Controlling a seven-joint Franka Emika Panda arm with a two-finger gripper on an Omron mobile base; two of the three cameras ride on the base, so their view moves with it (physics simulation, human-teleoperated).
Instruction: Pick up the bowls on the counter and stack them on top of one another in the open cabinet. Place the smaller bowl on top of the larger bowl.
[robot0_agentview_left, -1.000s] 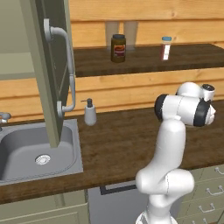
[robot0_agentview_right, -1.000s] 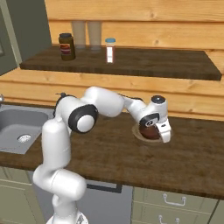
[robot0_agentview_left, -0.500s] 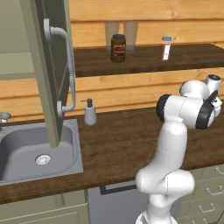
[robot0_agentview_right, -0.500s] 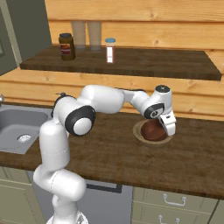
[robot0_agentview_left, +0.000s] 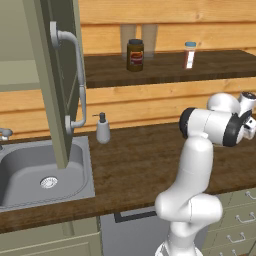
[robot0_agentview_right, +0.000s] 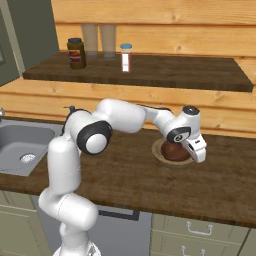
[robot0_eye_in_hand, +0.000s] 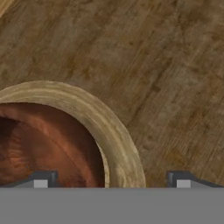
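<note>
The cabinet (robot0_agentview_left: 55, 85) door hangs open at the left above the sink (robot0_agentview_left: 35, 175). Right along the counter (robot0_agentview_right: 135, 175), the smaller bowl (robot0_agentview_right: 175, 151) sits inside the larger bowl (robot0_agentview_right: 161, 158); the gripper (robot0_eye_in_hand: 112, 180) hovers above, fingers spread wide, holding nothing.

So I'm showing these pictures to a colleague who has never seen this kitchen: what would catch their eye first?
Probably the white arm stretched low over the dark brown wood-plank counter, its open gripper just above the small dark reddish-brown bowl, which sits inside the wide light tan wooden bowl. Next, the olive-green cabinet door with its grey curved bar handle, hanging open above the grey steel sink.
</note>
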